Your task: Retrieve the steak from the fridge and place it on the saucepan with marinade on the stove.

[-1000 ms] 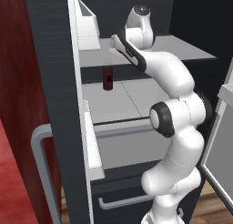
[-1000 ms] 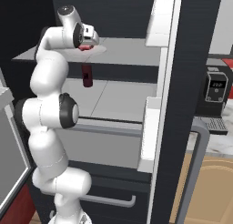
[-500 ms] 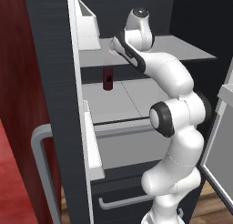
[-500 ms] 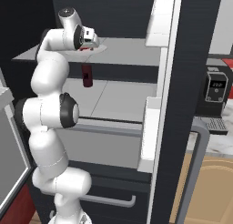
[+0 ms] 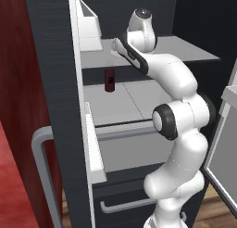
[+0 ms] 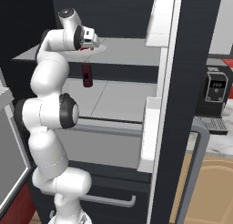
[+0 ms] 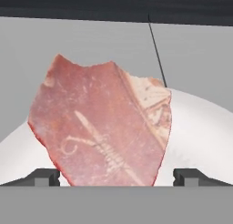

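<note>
While the fridge is standing open, the first step of the task, the retrieval, is being carried out: the gripper is being held over the steak, which is lying on a white plate on the upper shelf. In the hand view the two fingertips are being kept wide apart, one at about 8 o'clock and the other at about 4 o'clock of the steak, with the meat between them; nothing is being gripped yet, and whether the tips are touching the meat or the plate cannot be told.

In the right base view the gripper is being seen at the plate's edge, with a sliver of red just below it. In the left base view the hand is being reached over the same shelf.

The next move is judged to call for the fingers being closed on the steak's sides, and for a lift clear of the plate before the arm is drawn out past the door bins. A flat, thin piece may be slipping from a shallow grip, so a low hold is judged safer.

Being counted: one steak, one plate, one dark red can standing upright on the shelf below, at 6 o'clock of the hand, two lower drawers, one arm.
</note>
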Robot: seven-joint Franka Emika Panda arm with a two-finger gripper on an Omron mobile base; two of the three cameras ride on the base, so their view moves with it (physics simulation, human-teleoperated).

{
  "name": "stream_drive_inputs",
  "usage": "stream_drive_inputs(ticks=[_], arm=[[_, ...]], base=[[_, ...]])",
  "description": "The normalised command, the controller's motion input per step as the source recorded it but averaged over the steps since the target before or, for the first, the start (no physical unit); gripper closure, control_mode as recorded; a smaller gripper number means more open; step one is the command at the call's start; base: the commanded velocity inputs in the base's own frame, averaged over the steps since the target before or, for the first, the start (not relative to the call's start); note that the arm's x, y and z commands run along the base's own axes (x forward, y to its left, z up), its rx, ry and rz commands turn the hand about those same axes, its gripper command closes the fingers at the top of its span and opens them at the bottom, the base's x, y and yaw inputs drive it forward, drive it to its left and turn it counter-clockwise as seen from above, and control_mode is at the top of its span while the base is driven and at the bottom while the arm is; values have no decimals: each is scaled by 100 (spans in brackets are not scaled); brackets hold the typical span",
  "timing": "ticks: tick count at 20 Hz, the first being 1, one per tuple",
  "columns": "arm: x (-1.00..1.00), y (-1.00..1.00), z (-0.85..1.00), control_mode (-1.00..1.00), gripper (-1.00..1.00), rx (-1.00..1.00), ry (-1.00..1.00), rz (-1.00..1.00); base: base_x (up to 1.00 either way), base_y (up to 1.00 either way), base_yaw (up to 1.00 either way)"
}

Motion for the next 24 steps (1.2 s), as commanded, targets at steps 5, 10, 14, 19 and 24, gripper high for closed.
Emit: stream_drive_inputs(ticks=[5,10,14,19,24], arm=[[11,0,0,-100,-100,0,-2,0],[21,0,0,-100,-100,0,0,0],[25,0,0,-100,-100,0,0,0],[0,0,0,-100,-100,0,1,0],[0,0,0,-100,-100,0,0,0]], base=[[0,0,0],[0,0,0],[0,0,0],[0,0,0],[0,0,0]])
